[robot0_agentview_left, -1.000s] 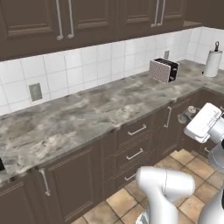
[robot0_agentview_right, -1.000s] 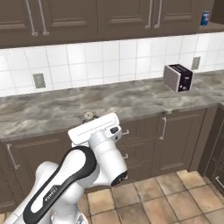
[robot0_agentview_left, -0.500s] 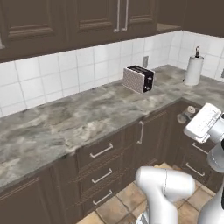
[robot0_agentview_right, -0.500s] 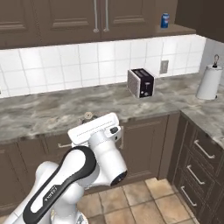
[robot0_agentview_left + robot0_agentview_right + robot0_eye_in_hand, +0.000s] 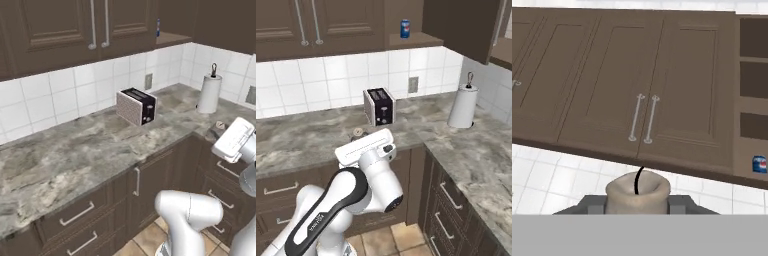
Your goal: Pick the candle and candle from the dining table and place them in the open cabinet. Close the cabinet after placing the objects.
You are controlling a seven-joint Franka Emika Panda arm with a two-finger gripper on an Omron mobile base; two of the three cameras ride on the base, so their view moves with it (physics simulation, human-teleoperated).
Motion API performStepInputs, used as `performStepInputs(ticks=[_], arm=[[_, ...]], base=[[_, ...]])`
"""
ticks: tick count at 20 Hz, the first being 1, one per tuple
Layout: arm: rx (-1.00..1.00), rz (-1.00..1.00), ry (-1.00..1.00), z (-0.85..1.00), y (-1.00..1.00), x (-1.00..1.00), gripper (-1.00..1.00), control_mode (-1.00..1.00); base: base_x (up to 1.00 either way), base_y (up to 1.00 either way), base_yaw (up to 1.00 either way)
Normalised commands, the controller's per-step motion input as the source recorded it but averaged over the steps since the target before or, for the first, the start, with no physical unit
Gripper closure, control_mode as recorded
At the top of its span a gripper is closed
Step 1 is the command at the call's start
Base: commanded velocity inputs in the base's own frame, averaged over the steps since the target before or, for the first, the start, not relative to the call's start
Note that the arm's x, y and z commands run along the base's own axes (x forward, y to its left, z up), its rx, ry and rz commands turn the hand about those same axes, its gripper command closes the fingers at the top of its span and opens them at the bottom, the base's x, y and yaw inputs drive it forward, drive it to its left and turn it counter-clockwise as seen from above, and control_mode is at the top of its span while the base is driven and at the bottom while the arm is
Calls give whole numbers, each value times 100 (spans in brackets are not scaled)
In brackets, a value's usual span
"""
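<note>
pincer: seen in the hand view (image 5: pixel 638 204), its two dark finger tips (image 5: pixel 591 204) stand at either side of a stubby beige candle and are closed against it
candle: short pale cylinder (image 5: pixel 638 195) with a hollowed top and a thin black wick, upright between the tips; in the right base view its top (image 5: pixel 359 132) peeks over the white hand, and in the left base view a small round bit (image 5: pixel 219 124) shows just beyond the hand
cabinet: dark brown wall cabinets with recessed-panel doors (image 5: pixel 662 85), a pair of long silver bar handles side by side at the middle; the same closed doors show in the left base view (image 5: pixel 60 30) and the right base view (image 5: pixel 341 22)
open shelves: at the right of the doors, dark niches (image 5: pixel 754 80)
blue can: small, standing upright on a shelf (image 5: pixel 405 28), (image 5: pixel 759 164); a sliver of it at (image 5: pixel 158 27)
counter: grey-brown marble top (image 5: pixel 75 155), (image 5: pixel 296 137) running along the white-tiled wall and turning a corner
toaster: grey and black (image 5: pixel 136 106), (image 5: pixel 379 106), on the counter near the wall
paper towel roll: white, upright on its holder (image 5: pixel 209 93), (image 5: pixel 461 105), well apart from the toaster, at the corner
</note>
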Motion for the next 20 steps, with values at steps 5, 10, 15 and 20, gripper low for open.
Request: performStepInputs(ticks=[5, 10, 15, 20], arm=[[0, 0, 0, 0, 0, 0, 100, 100], [0, 0, 0, 0, 0, 0, 100, 100], [0, 0, 0, 0, 0, 0, 100, 100], [0, 0, 0, 0, 0, 0, 100, 100]], base=[[100, -7, -7], [97, -8, -13], [68, -63, -19], [3, -91, -15]])
